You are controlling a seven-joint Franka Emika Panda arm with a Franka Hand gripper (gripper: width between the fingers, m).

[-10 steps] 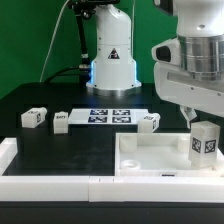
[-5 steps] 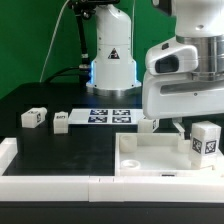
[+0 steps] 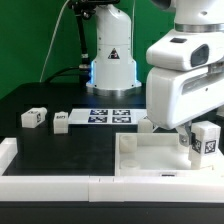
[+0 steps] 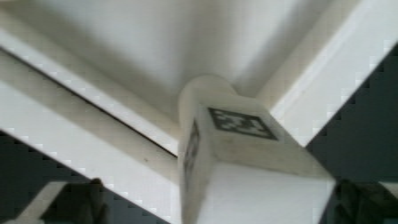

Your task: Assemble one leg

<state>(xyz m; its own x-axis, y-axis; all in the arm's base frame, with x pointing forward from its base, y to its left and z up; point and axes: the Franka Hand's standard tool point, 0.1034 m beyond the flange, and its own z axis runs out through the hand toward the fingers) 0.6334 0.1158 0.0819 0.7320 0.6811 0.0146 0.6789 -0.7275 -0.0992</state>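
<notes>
Several white legs with black-and-white tags show in the exterior view. One leg (image 3: 205, 141) stands upright at the right corner of the white panel (image 3: 140, 160). Two legs (image 3: 33, 117) (image 3: 60, 121) lie on the black table at the exterior view's left. Another leg (image 3: 147, 124) is half hidden behind the gripper's body. My gripper (image 3: 190, 135) is low over the upright leg. In the wrist view that leg (image 4: 249, 150) stands between the dark fingers (image 4: 64, 202), with a gap on each side. The gripper (image 4: 214, 205) is open.
The marker board (image 3: 110, 115) lies on the table behind the panel. The robot base (image 3: 112, 60) stands at the back. A white raised border (image 3: 50, 185) runs along the front edge. The panel's rim (image 4: 107, 110) fills much of the wrist view.
The gripper has moved slightly toward the exterior view's left, and its body now hides most of the leg behind the panel. The upright leg has not moved.
</notes>
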